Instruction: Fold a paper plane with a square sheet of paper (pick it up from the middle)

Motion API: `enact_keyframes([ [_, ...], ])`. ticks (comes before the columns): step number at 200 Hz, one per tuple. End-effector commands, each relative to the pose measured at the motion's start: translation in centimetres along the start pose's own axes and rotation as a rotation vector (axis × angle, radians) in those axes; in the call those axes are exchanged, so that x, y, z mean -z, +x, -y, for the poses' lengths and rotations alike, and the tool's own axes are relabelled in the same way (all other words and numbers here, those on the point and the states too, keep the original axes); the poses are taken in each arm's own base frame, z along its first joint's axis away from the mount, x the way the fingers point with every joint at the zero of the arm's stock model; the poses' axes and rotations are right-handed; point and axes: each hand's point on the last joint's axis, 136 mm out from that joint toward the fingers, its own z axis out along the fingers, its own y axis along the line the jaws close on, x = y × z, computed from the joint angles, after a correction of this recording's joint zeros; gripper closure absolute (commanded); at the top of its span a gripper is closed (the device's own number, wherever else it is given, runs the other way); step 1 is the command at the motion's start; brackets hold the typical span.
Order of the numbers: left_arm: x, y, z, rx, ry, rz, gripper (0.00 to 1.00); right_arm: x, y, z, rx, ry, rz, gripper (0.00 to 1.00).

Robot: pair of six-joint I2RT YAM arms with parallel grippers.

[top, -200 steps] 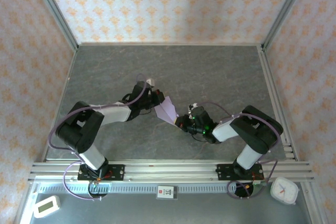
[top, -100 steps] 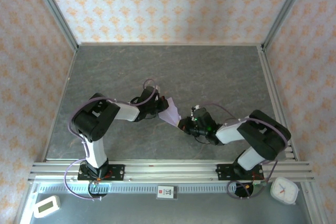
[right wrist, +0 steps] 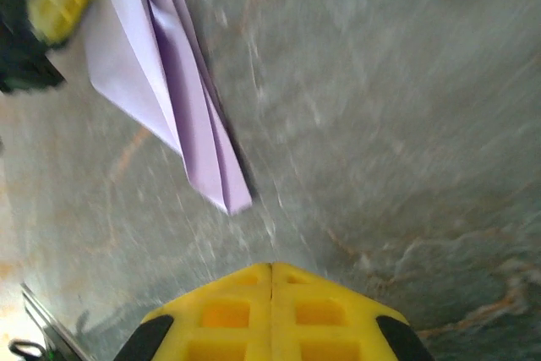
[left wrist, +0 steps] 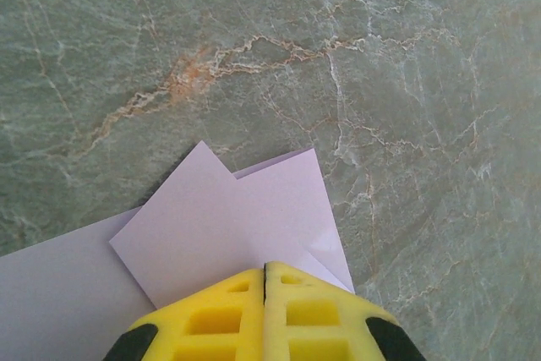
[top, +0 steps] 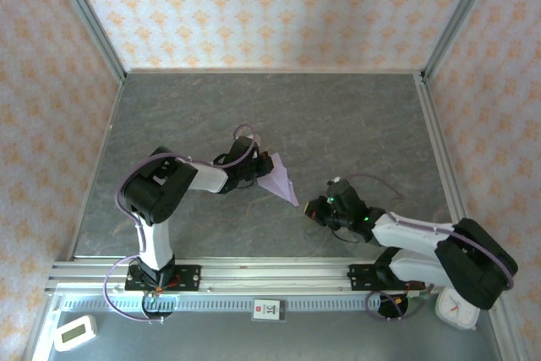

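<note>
We see the left gripper [left wrist: 265, 298] pinching the paper plane [top: 277, 178] by its wide end near the middle of the table [top: 355, 116]. The right gripper [right wrist: 271, 289], closed on nothing, sits slightly nearer the table's front edge, clear of the paper.

Black-and-white arms [top: 203, 179] carry lilac cables [top: 243, 129] (yellow, grid-pocketed end effector fingers [left wrist: 228, 289]).

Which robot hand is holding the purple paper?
The left gripper: its jaws are shut on the paper plane. The right gripper has its jaws shut on nothing, with bare table between it and the plane's tip.
</note>
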Motion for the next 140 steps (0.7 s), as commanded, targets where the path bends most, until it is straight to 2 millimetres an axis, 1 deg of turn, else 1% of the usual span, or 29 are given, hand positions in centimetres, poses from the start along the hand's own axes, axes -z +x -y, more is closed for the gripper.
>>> enact_keyframes([
  [1,-0.4,1.7,-4.5,-0.048,-0.146,-0.053,1.0,0.4,-2.3,-0.8,0.004,-0.002,0.069,0.94],
  [10,-0.2,1.8,-4.6,-0.053,-0.144,-0.05,1.0,0.3,-2.7,-1.7,0.009,-0.032,0.074,0.9],
  [22,0.0,1.9,-4.7,-0.053,-0.136,-0.048,1.0,-0.2,-3.1,-3.0,0.018,-0.069,0.065,0.83],
  [25,0.0,1.9,-4.7,-0.051,-0.135,-0.048,1.0,-0.5,-3.0,-2.9,0.016,-0.062,0.054,0.81],
  [38,0.1,2.0,-5.0,-0.041,-0.131,-0.049,1.0,-1.4,-2.9,-3.4,0.014,-0.079,0.028,0.72],
  [58,0.3,2.2,-5.7,-0.019,-0.127,-0.048,1.0,-2.4,-2.5,-3.4,-0.013,-0.101,-0.001,0.66],
  [92,0.7,2.3,-6.4,0.019,-0.105,-0.046,1.0,-3.0,-1.7,-3.5,-0.04,-0.128,-0.028,0.65],
  [115,0.8,2.1,-6.6,0.026,-0.097,-0.044,1.0,-3.4,-1.1,-4.1,-0.03,-0.131,-0.045,0.65],
  [140,0.8,2.0,-6.6,0.027,-0.092,-0.044,1.0,-4.2,-0.9,-4.9,-0.018,-0.129,-0.058,0.65],
])
